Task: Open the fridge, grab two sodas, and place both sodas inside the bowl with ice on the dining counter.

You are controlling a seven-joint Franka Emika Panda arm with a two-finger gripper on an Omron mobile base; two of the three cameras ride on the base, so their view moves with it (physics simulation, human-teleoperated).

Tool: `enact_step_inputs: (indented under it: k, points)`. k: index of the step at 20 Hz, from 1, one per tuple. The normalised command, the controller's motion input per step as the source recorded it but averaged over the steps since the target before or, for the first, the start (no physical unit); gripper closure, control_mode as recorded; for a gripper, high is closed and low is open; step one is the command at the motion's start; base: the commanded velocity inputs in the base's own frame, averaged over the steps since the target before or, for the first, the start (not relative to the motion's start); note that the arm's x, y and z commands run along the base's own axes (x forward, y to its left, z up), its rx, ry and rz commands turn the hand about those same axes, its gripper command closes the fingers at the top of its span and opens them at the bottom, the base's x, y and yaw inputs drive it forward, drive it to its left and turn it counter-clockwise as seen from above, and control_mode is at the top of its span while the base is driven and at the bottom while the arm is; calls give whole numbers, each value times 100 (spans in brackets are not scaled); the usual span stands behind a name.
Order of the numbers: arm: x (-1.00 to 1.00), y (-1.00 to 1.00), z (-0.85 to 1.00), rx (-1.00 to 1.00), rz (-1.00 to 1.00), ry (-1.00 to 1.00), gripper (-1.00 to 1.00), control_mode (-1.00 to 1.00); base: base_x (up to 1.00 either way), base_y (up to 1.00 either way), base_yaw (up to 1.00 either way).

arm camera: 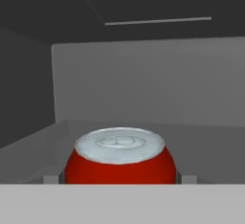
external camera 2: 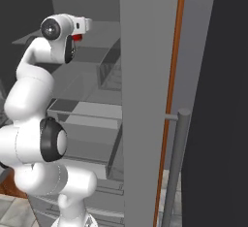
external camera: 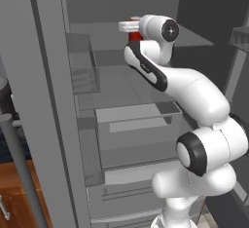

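Tool (arm camera: 119, 179) with jaws around red soda can (arm camera: 119, 158) inside open fridge (external camera: 48, 100)

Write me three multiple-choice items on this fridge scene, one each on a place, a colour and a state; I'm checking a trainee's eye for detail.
1. Where does the red cylindrical can with silver top stand?
A. on a shelf inside the tall grey fridge
B. in a bowl
C. on the floor

2. What colour is the can's body?
A. blue
B. red
C. green

3. How does the fridge's door stand?
A. shut
B. open, shelves and drawers showing
C. taken off

Answers:
1 A: the hand view shows the can on a grey shelf with the fridge's back wall behind it.
2 B: the body is red under the silver top in the hand view.
3 B: both base views show the white arm reaching past the door's edge into the lit interior, with the two-finger gripper flanking the can.
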Motion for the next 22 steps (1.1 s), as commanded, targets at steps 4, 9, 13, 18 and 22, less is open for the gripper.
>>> enact_step_inputs:
  k: [4,9,13,18,22]
  points:
    - [-14,0,-6,0,0,0,100,-100,0,0,0]
    - [-49,0,0,0,0,0,100,-100,0,0,0]
    - [-82,0,7,0,0,0,100,-100,0,0,0]
    - [-75,0,42,-1,0,5,100,-100,0,0,0]
    - [-64,0,41,-7,0,16,100,-100,0,0,0]
